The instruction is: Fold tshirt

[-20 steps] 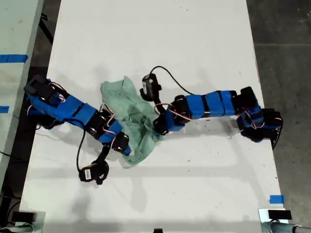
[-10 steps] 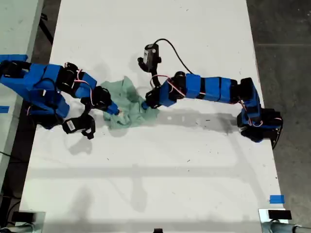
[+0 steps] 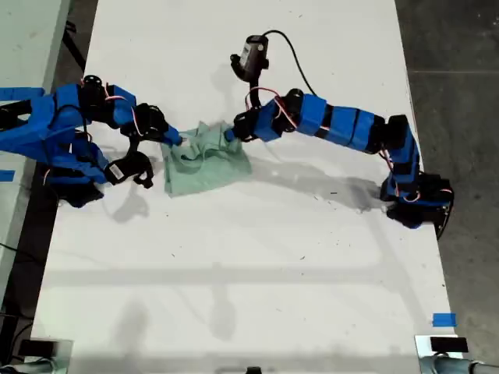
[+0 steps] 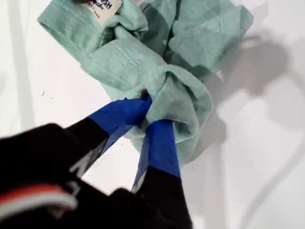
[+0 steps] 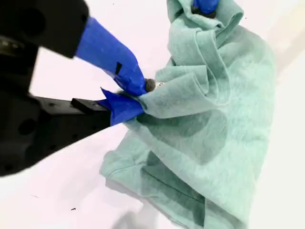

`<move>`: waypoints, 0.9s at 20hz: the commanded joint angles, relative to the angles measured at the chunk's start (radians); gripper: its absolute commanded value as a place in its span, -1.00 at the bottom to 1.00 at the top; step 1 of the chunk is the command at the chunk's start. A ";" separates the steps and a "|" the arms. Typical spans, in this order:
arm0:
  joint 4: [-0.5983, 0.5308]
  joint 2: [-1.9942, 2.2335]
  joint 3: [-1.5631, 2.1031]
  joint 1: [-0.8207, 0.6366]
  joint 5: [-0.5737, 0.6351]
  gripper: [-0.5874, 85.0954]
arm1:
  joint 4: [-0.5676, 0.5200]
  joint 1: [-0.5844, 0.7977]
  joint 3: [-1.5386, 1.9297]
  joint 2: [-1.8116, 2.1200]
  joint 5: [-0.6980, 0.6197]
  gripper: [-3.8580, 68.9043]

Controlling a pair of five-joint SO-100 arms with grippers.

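Observation:
The pale mint-green tshirt (image 3: 207, 167) lies bunched on the white table (image 3: 257, 273), left of centre in the exterior view. My first gripper (image 3: 231, 135) reaches in from the exterior view's right. It is shut on a gathered fold (image 4: 176, 95) at the cloth's upper right corner. My second gripper (image 3: 175, 141) comes from the exterior view's left and is shut on the upper left corner (image 5: 157, 95). In the second wrist view the tshirt (image 5: 224, 119) drapes away from my second gripper (image 5: 136, 95). The first gripper's blue tip (image 5: 205, 5) shows at its far end. A collar label (image 4: 105, 5) shows in the first wrist view.
A blue tape mark (image 3: 444, 319) sits near the table's corner at the exterior view's lower right. Dark floor (image 3: 460, 78) borders the table on that side. A pale surface with blue tape (image 3: 19, 93) lies past the edge at the exterior view's left.
Both grippers have dragged the tshirt toward the top of the exterior view. The second arm has swung back toward that view's left. The cloth now sags in loose folds between the two grippers.

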 commanded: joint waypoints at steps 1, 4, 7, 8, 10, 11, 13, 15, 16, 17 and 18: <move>-0.021 0.037 -0.009 -0.061 0.023 -0.87 | -0.063 0.029 -0.041 0.114 -0.025 -0.68; 0.008 0.138 -0.011 -0.227 0.035 -0.42 | -0.069 0.089 -0.051 0.175 -0.052 0.23; 0.071 0.310 -0.017 -0.488 0.120 -0.41 | -0.031 0.173 -0.034 0.299 -0.044 -0.03; 0.097 0.344 -0.029 -0.549 0.149 -0.41 | -0.006 0.199 -0.008 0.353 -0.051 -0.07; 0.143 0.397 -0.034 -0.624 0.175 -0.41 | 0.057 0.250 0.048 0.456 -0.051 -0.14; 0.155 0.436 -0.021 -0.641 0.176 -0.41 | 0.084 0.270 0.077 0.502 -0.051 -0.17; 0.170 0.514 0.012 -0.646 0.172 -0.43 | 0.135 0.293 0.160 0.595 -0.060 -0.24; 0.189 0.583 0.055 -0.646 0.169 -0.44 | 0.176 0.302 0.291 0.719 -0.067 -0.30; 0.190 0.615 0.084 -0.638 0.167 -0.45 | 0.186 0.305 0.383 0.793 -0.069 -0.33; 0.178 0.635 0.101 -0.595 0.152 -0.47 | 0.187 0.308 0.483 0.876 -0.069 -0.37; 0.160 0.637 0.127 -0.554 0.132 -0.48 | 0.190 0.308 0.584 0.959 -0.064 -0.40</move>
